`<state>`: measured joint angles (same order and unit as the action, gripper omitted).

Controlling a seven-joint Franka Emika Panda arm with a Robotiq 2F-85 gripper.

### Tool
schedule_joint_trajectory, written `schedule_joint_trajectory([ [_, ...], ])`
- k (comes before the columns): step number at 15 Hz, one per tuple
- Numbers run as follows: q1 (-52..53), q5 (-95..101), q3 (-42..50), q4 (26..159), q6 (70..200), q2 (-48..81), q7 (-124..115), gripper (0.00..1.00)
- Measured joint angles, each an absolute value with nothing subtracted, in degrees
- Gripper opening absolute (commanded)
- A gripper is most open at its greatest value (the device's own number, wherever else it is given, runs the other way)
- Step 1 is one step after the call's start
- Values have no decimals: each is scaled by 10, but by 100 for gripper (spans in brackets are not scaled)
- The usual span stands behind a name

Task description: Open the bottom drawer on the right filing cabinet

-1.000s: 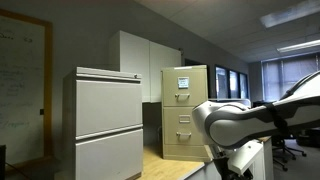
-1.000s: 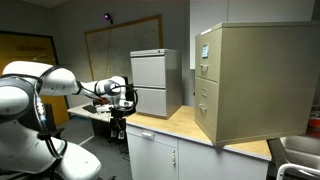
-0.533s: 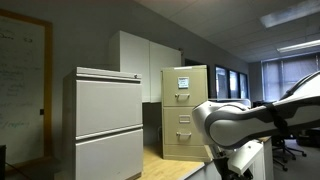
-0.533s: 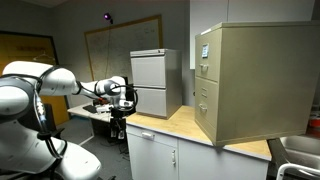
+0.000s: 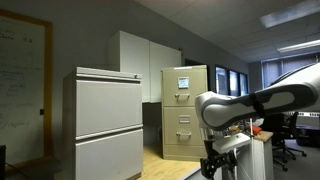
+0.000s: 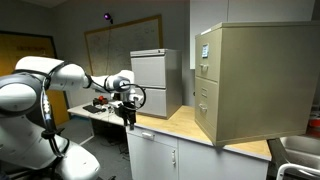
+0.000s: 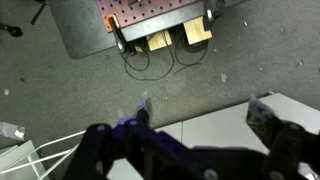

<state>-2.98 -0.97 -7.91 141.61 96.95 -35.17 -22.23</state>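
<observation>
The right filing cabinet (image 5: 185,110) is tall, narrow and beige-tan, with white paper on its top drawer. It stands on the wooden counter and shows in both exterior views (image 6: 245,80). The bottom drawer (image 5: 185,147) is shut, with a small silver handle; in an exterior view it shows edge-on (image 6: 204,124). My gripper (image 6: 128,117) hangs pointing down at the counter's near end, well apart from the cabinet. It also shows low in an exterior view (image 5: 212,170). In the wrist view the gripper (image 7: 205,112) is open and empty above the floor and a white counter edge.
A wider pale grey cabinet (image 5: 108,122) stands on the same counter (image 6: 170,125) beside the beige one. White wall cupboards (image 5: 145,65) hang behind. The wrist view shows grey carpet, a table base (image 7: 150,20) with cables and wooden blocks.
The arm has swung and risen; the gripper has moved toward the counter's near end and now hangs pointing down. The cabinets and drawers have not moved.
</observation>
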Motion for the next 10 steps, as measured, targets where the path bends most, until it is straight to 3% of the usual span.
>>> schedule_joint_trajectory([
  [10,-81,-173,47,1138,1022,-146,-238,100],
])
